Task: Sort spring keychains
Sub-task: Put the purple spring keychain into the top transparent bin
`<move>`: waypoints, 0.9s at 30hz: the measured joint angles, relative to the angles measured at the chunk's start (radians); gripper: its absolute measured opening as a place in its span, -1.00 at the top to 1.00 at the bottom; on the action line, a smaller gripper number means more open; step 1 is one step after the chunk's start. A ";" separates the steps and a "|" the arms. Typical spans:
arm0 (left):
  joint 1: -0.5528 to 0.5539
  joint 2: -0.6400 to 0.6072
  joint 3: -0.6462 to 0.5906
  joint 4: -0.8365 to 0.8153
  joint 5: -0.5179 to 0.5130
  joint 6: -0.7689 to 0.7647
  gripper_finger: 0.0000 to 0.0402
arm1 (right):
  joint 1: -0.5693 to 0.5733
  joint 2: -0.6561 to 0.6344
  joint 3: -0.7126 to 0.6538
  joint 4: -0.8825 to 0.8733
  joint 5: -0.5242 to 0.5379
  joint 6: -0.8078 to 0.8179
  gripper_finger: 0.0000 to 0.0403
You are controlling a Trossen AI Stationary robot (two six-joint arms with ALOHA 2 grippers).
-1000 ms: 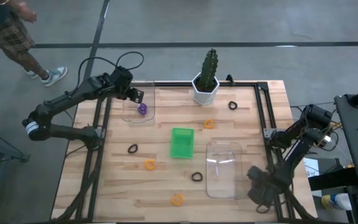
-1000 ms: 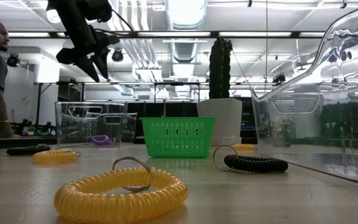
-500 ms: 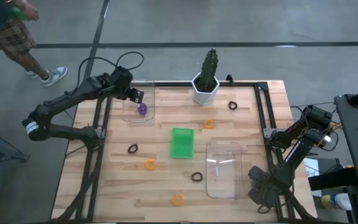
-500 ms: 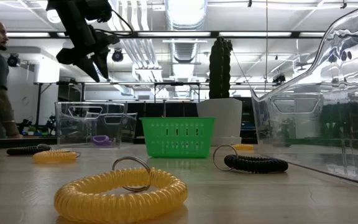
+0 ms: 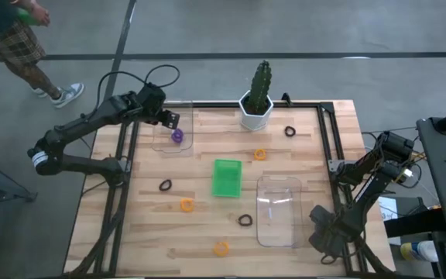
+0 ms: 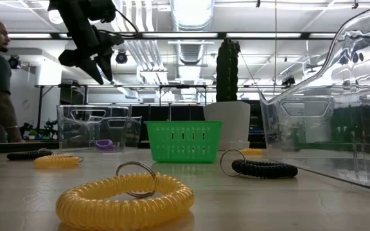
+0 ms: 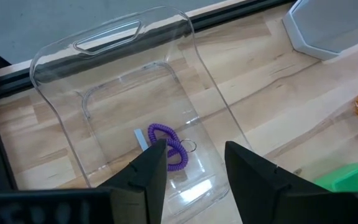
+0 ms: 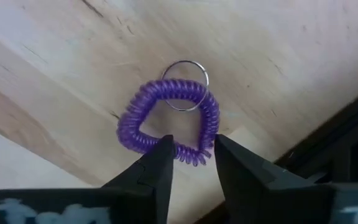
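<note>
Left jaws open, empty, above clear tray holding one purple keychain. Right jaws open, straddling second purple keychain at counter edge. Orange and black keychains scattered on counter.

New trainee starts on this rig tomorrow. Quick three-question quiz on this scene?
1. True or false: the purple keychain lies inside the clear tray under the left gripper.
2. The keychain before the right gripper is: A orange, B purple, C black.
3. In the high view, how many orange keychains lie on the table?

Key: 1 true; 2 B; 3 three.
</note>
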 joint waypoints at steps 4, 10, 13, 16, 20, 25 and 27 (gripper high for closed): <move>0.000 0.000 0.000 0.000 0.000 0.000 0.24 | 0.000 0.000 -0.012 0.013 -0.003 0.002 0.31; -0.001 0.000 0.000 -0.001 0.000 0.000 0.24 | -0.001 -0.004 -0.044 0.065 -0.040 0.007 0.36; -0.001 0.000 0.000 -0.001 0.000 0.000 0.24 | -0.002 -0.004 -0.051 0.076 -0.046 0.032 0.46; -0.001 0.000 0.000 -0.001 0.000 0.000 0.24 | -0.002 -0.004 -0.051 0.083 -0.048 0.067 0.59; -0.001 0.000 0.000 -0.001 0.000 0.000 0.24 | -0.002 -0.004 -0.051 0.086 -0.051 0.099 0.81; -0.001 0.000 0.000 -0.001 0.000 0.000 0.24 | -0.001 -0.010 -0.052 0.085 -0.049 0.108 0.93; -0.001 0.000 0.000 0.000 0.000 0.000 0.24 | -0.001 -0.017 -0.051 0.085 -0.050 0.108 0.93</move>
